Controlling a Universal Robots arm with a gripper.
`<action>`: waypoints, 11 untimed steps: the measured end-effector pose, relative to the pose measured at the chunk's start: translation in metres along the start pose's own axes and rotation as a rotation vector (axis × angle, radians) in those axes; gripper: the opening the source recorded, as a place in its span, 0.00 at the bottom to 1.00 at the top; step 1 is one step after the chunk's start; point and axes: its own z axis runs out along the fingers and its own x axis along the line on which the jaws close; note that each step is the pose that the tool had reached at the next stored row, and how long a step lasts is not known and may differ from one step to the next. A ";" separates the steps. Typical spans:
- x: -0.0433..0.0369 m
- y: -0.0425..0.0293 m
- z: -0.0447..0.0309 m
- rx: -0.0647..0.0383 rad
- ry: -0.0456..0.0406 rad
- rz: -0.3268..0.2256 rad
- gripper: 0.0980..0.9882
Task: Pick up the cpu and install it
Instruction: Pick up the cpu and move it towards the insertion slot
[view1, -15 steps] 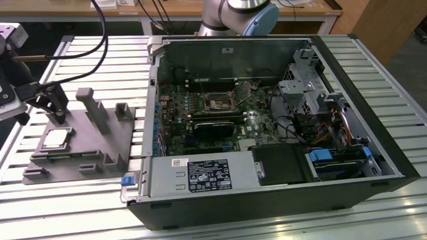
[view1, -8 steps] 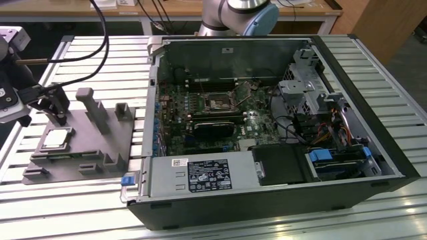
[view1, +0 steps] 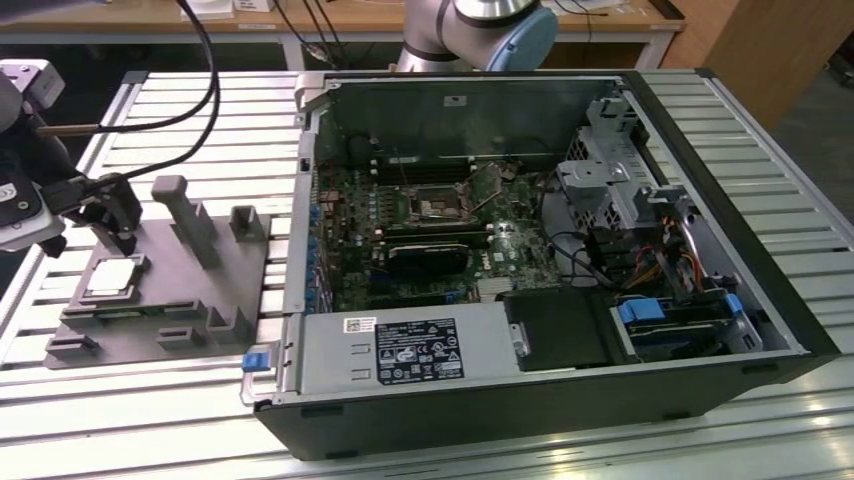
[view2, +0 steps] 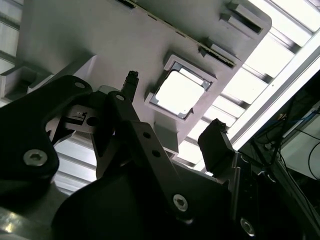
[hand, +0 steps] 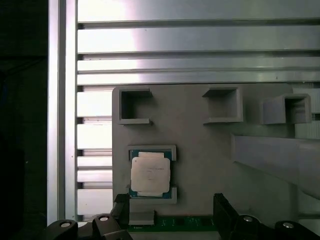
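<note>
The cpu (view1: 110, 279), a small silvery square chip, lies flat in a framed recess of the grey fixture plate (view1: 187, 300) at the exterior view's left. In both wrist views the cpu (hand: 150, 173) (view2: 180, 92) sits untouched in that recess. My gripper (view1: 87, 238) hangs just above the plate's far left part, close over the cpu. Its dark fingers stand apart, so the gripper (hand: 170, 212) (view2: 173, 112) is open with nothing held between them. The square socket (view1: 438, 206) shows on the motherboard inside the open computer case (view1: 534, 400).
Upright grey blocks (view1: 187, 225) rise from the fixture plate beside my gripper. The case walls, drive cage (view1: 607, 190) and cables (view1: 667, 260) crowd the exterior view's right. The slatted metal table (view1: 200, 110) carries everything, and the arm's base (view1: 481, 30) stands behind the case.
</note>
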 end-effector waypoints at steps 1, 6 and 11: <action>0.0000 -0.0001 0.0008 0.000 0.0000 0.000 0.74; -0.0001 -0.0004 0.0047 -0.001 0.0002 0.000 0.74; -0.0001 -0.0006 0.0091 -0.001 0.0006 0.000 0.74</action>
